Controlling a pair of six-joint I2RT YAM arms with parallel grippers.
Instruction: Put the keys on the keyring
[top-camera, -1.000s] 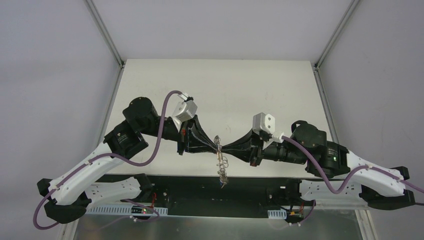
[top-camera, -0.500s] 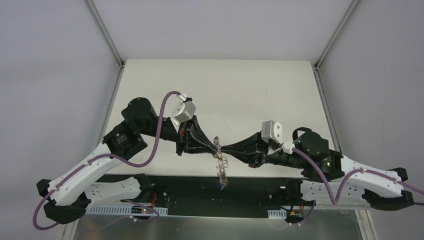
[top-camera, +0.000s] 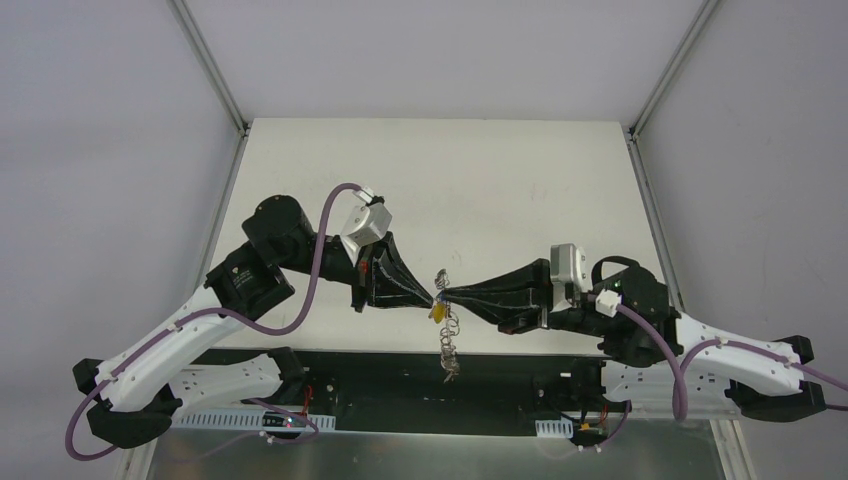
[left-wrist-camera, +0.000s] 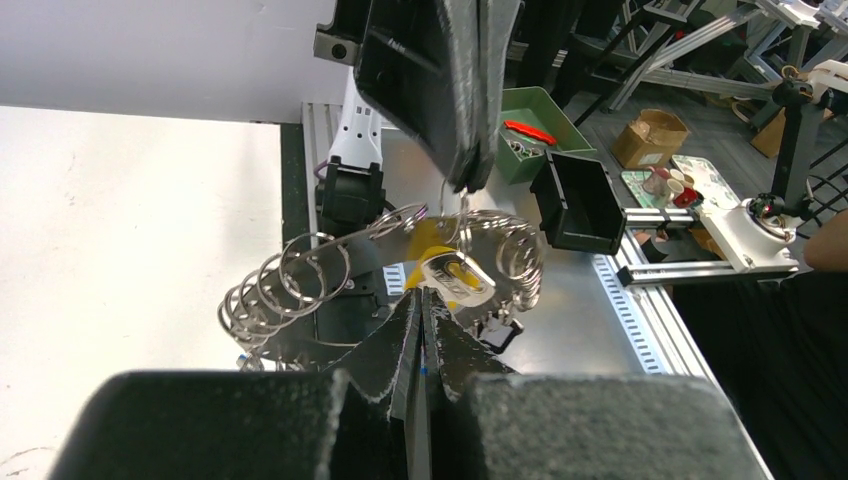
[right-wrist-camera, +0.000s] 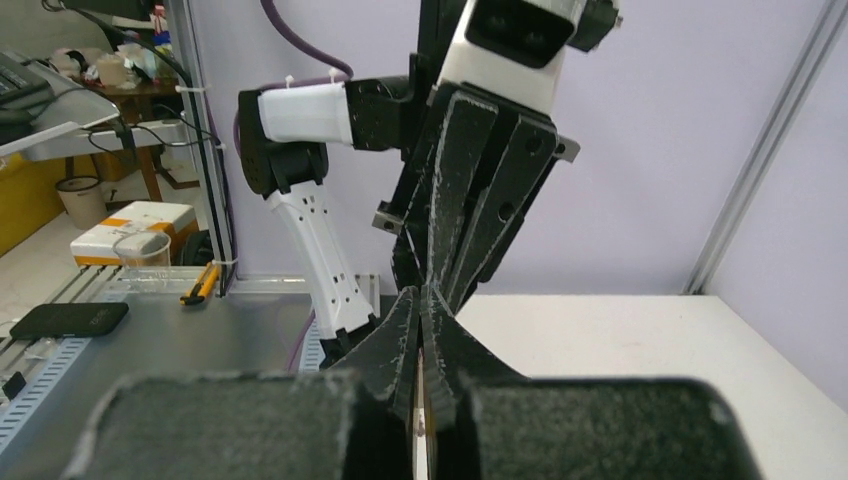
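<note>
Both grippers meet tip to tip above the table's near edge. The keyring, a silvery ring fringed with small loops, hangs below them; the left wrist view shows its loops fanned out. My left gripper is shut, its tips at the yellow key, apparently pinching it. My right gripper is shut on a thin wire loop of the keyring. A small blue bit shows at the grippers' tips. In the right wrist view the right gripper is shut against the left fingers.
The white table stretches behind the arms, with a black strip and a metal rail along its near edge. Purple cables loop over both arms. Grey walls and frame posts enclose the sides.
The right arm has rolled its wrist and drawn its body to the right, with the fingertips kept at the meeting point. The yellow key now shows below the tips. The left arm stays still.
</note>
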